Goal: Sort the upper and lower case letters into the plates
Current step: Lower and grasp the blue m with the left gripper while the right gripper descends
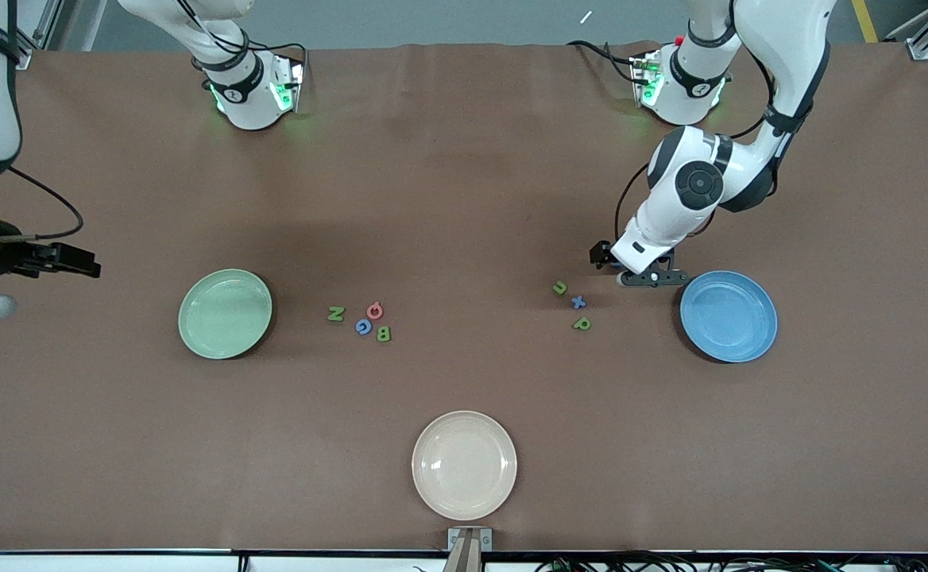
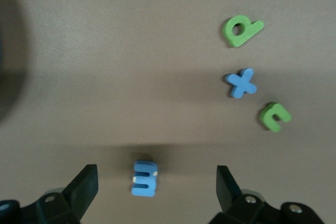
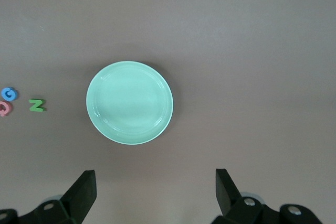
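The pale green plate (image 1: 226, 313) and the blue plate (image 1: 728, 315) lie empty at either end of the table. A green (image 1: 336, 314), a red (image 1: 375, 311), a blue (image 1: 363, 326) and another green letter (image 1: 383, 334) cluster beside the green plate. A green (image 1: 560, 287), a blue x (image 1: 579, 301) and a green letter (image 1: 581, 323) lie near the blue plate. My left gripper (image 1: 653, 278) is open, low beside the blue plate. In the left wrist view a small blue letter (image 2: 145, 178) lies between its fingers (image 2: 157, 176), untouched. My right gripper (image 1: 67, 260) is open and empty, high over the table near the green plate (image 3: 129, 103).
A cream-white plate (image 1: 464, 465) lies empty at the table's edge nearest the front camera, midway along it. The brown table cover (image 1: 464, 199) is bare between the arm bases and the letters.
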Robot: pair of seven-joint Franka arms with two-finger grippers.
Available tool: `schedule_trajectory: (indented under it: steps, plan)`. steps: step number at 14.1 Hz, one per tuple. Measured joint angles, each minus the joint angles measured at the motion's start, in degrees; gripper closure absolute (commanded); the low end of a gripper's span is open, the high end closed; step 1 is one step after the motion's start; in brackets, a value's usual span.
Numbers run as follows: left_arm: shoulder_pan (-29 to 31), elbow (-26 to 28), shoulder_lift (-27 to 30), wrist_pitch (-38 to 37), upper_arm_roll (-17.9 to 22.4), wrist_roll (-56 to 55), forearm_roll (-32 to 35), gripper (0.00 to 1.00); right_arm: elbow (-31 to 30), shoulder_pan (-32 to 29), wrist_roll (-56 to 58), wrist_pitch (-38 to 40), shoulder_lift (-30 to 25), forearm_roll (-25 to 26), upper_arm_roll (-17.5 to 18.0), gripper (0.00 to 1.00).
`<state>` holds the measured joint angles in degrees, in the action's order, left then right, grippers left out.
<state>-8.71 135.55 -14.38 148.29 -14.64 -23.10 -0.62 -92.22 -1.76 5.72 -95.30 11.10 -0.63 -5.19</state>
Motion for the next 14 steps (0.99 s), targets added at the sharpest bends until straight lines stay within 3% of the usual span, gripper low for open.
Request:
schedule_trajectory:
  steps: [7,11,14]
  plan:
    - [-0.07,0.91,-2.41,0.04,0.08,-0.78,1.75,0.06,0.87,0.79,-8.64,3.13,-0.38,-5.84,0.52,0.0]
    - [-0.09,0.98,-3.4,0.08,0.07,-0.8,1.76,0.11,-0.07,7.01,-20.95,-3.17,1.78,-9.26,1.02,0.0]
    - [-0.1,1.02,-4.21,1.06,0.07,-0.81,1.76,0.15,-4.47,12.15,-30.34,-13.54,5.06,-9.27,1.13,0.0]
